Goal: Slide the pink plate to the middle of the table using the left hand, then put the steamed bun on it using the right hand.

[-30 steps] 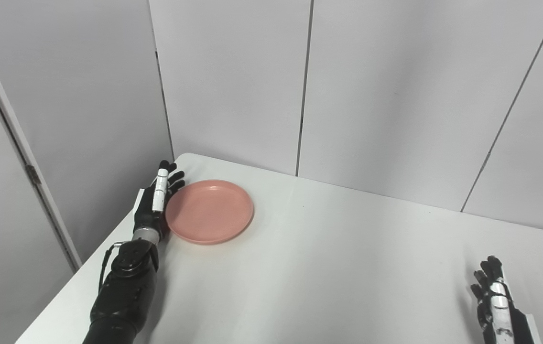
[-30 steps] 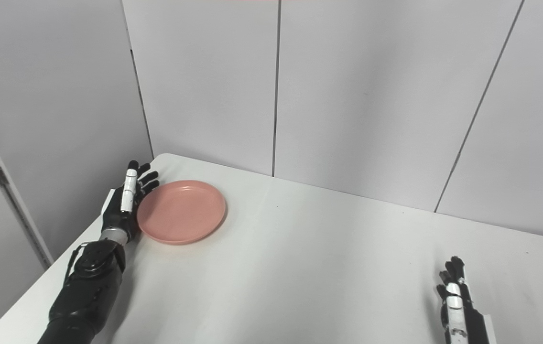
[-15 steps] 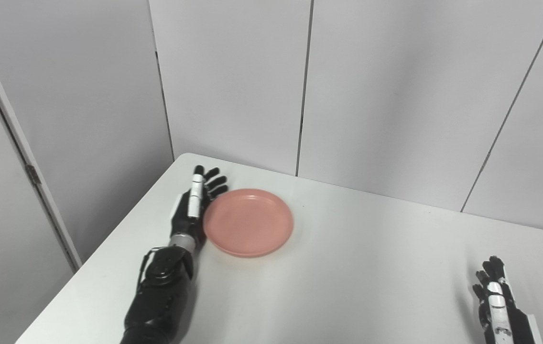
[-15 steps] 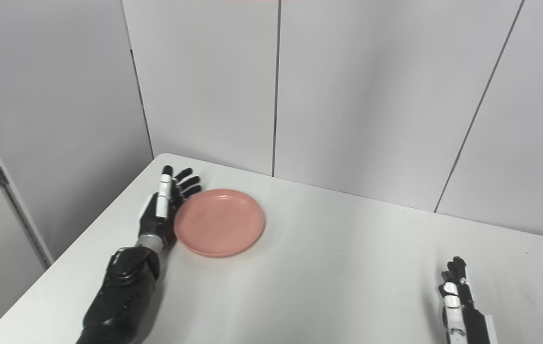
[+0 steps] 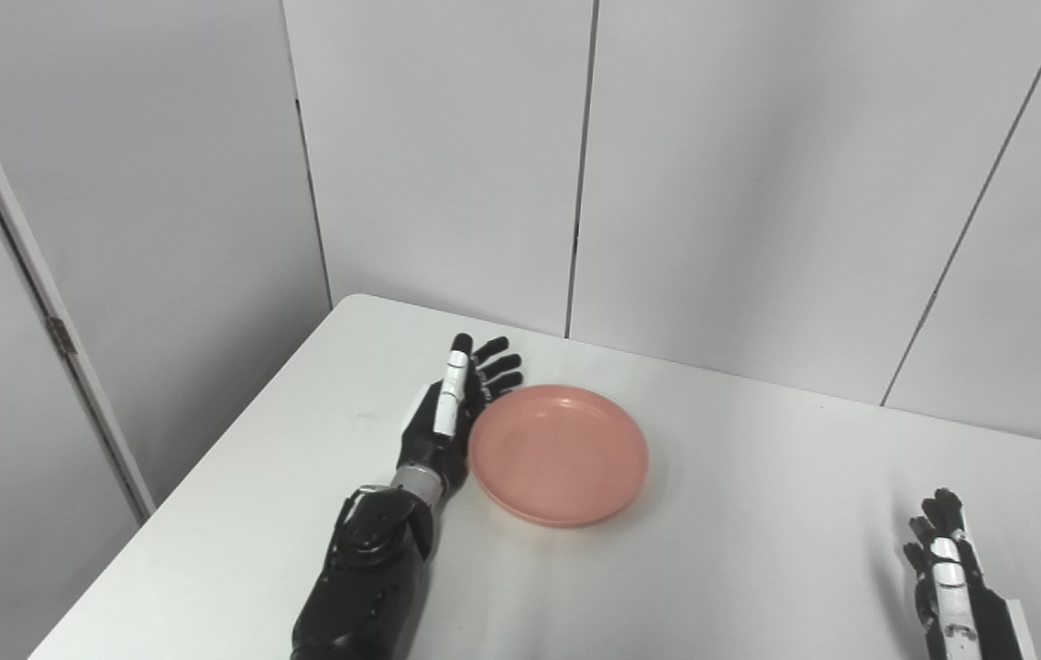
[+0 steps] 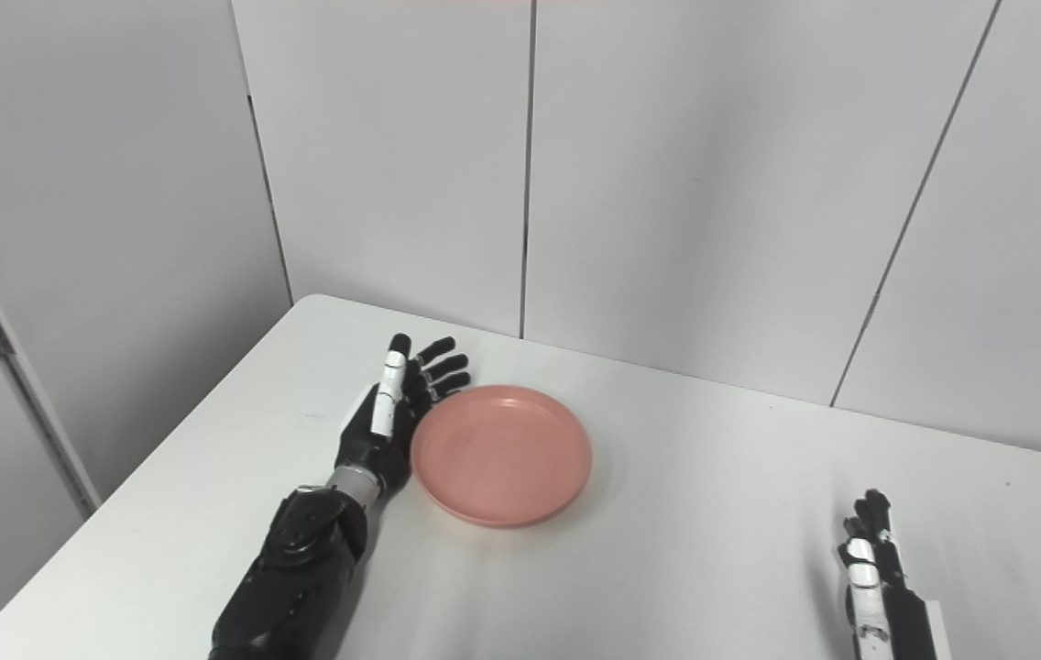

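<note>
Pink plate [image 5: 559, 454] lies left of centre on the white table [image 5: 740, 550], the left hand [image 5: 449, 417] flat against its rim, fingers extended; the right hand [image 5: 949, 573] rests empty, fingers straight.

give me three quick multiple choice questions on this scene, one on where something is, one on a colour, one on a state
1. Where is the left hand?
A. on top of the plate
B. against the plate's left edge
C. off the table

2. What colour is the plate?
A. pink
B. blue
C. green

3. What is on the plate?
A. a bun
B. a cup
C. nothing

Key: 1 B, its open fingers lie along the left rim. 2 A, it is plainly pink on the white table. 3 C, its surface is bare, and no bun is in view. The right hand waits, open, at the lower right.
</note>
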### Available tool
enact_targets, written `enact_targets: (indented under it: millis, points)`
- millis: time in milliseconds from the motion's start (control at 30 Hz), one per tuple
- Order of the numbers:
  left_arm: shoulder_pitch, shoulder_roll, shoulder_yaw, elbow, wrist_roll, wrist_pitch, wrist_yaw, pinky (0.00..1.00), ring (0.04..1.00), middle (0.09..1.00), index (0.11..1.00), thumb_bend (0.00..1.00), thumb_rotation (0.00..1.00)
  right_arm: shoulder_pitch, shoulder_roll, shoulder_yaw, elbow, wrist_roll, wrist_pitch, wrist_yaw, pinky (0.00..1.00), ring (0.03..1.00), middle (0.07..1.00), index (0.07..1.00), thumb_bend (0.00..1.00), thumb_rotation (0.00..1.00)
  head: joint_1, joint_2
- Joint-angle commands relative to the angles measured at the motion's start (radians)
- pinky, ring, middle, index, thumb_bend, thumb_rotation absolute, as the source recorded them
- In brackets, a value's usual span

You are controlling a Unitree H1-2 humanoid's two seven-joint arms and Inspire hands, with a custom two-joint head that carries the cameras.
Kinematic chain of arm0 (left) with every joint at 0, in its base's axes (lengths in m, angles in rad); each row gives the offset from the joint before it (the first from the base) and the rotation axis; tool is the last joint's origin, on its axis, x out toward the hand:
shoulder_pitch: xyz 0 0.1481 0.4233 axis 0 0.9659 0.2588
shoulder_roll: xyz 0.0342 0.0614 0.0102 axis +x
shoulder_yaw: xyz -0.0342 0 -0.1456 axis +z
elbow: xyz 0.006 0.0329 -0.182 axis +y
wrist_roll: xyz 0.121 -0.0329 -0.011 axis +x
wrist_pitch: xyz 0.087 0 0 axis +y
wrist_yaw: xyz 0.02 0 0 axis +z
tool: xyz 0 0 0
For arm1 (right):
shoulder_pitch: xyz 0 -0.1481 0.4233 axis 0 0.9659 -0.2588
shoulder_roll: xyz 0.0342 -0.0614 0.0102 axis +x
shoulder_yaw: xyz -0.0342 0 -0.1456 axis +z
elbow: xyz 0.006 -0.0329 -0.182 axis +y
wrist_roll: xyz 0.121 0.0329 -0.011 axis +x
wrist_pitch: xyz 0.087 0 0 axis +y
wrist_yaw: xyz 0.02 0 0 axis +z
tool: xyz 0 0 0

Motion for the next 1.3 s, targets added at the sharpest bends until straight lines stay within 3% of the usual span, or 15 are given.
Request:
enact_targets:
  millis: [0, 333, 433, 633, 867, 1033, 1267]
  points:
    - [-0.007, -0.020, -0.016, -0.035, -0.009, 0.023, -0.022, 0.84, 0.819, 0.817, 0.818, 0.78, 1.00, -0.001, 0.003, 0.002, 0.019, 0.002, -0.053, 0.005, 1.00, 1.000, 1.000, 1.000, 0.35, 0.92, -0.011, 0.006]
    - [0.076, -0.117, -0.074, -0.149, -0.018, 0.083, -0.056, 0.86, 0.851, 0.841, 0.834, 0.78, 1.00, -0.006, 0.011, 0.011, 0.044, -0.012, -0.079, -0.001, 1.00, 0.998, 0.999, 1.000, 0.43, 0.89, -0.104, 0.042]
    - [0.106, -0.136, -0.094, -0.192, -0.017, 0.106, -0.058, 0.87, 0.854, 0.845, 0.836, 0.77, 1.00, -0.016, 0.014, 0.017, 0.077, -0.016, -0.116, 0.003, 1.00, 0.995, 0.999, 1.000, 0.48, 0.89, -0.157, 0.061]
    - [0.160, -0.164, -0.121, -0.253, -0.033, 0.131, -0.086, 0.89, 0.884, 0.880, 0.859, 0.73, 1.00, -0.008, 0.026, 0.032, 0.054, -0.051, -0.097, -0.016, 1.00, 0.981, 0.982, 1.000, 0.55, 0.86, -0.259, 0.094]
    - [0.210, -0.158, -0.163, -0.288, -0.014, 0.126, -0.106, 0.93, 0.921, 0.906, 0.892, 0.71, 1.00, -0.005, 0.046, 0.068, 0.031, -0.132, -0.084, -0.051, 1.00, 0.978, 0.974, 0.997, 0.49, 0.86, -0.406, 0.141]
    - [0.230, -0.145, -0.185, -0.307, -0.004, 0.134, -0.125, 0.99, 0.962, 0.948, 0.935, 0.72, 1.00, -0.017, 0.063, 0.088, 0.034, -0.184, -0.077, -0.077, 0.99, 0.976, 0.972, 0.991, 0.55, 0.88, -0.483, 0.174]
    - [0.241, -0.145, -0.202, -0.297, 0.017, 0.101, -0.117, 1.00, 0.973, 0.968, 0.954, 0.70, 1.00, -0.031, 0.083, 0.109, 0.029, -0.233, -0.071, -0.093, 0.98, 0.966, 0.973, 0.993, 0.58, 0.91, -0.536, 0.197]
